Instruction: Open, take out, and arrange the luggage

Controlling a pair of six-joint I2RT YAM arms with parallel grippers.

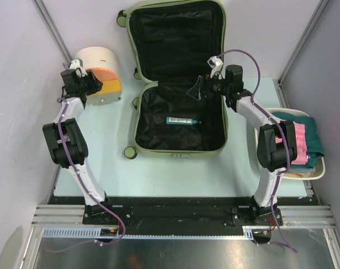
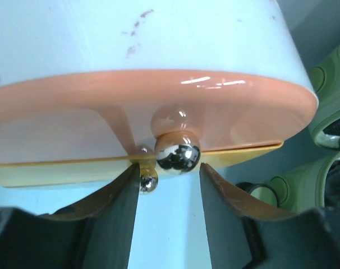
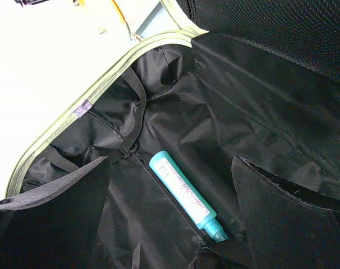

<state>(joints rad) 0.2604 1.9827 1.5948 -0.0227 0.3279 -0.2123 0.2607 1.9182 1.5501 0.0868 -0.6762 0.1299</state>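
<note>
No readable writing: the teal bottle (image 3: 184, 193) has a printed label, but the text is too small to make out. Luggage (image 1: 175, 33) lies open mid-table, lid raised toward the far wall, black lining showing. The bottle is in its near half. Surface is a pale mint table (image 1: 175, 174), with white walls (image 1: 13, 56) and alu posts (image 1: 49, 22). Left of the luggage: cream-and-orange drum (image 1: 100, 73). Right of it: white basin (image 1: 322, 168) with green and pink cloth (image 1: 307, 134). Left gripper (image 2: 169, 171) has jaws apart, with the drum's chrome ball knob (image 2: 177, 152) at the tips; contact unclear. Right gripper (image 3: 170, 168) is over the luggage's near half, jaws wide apart, holding nothing.
</note>
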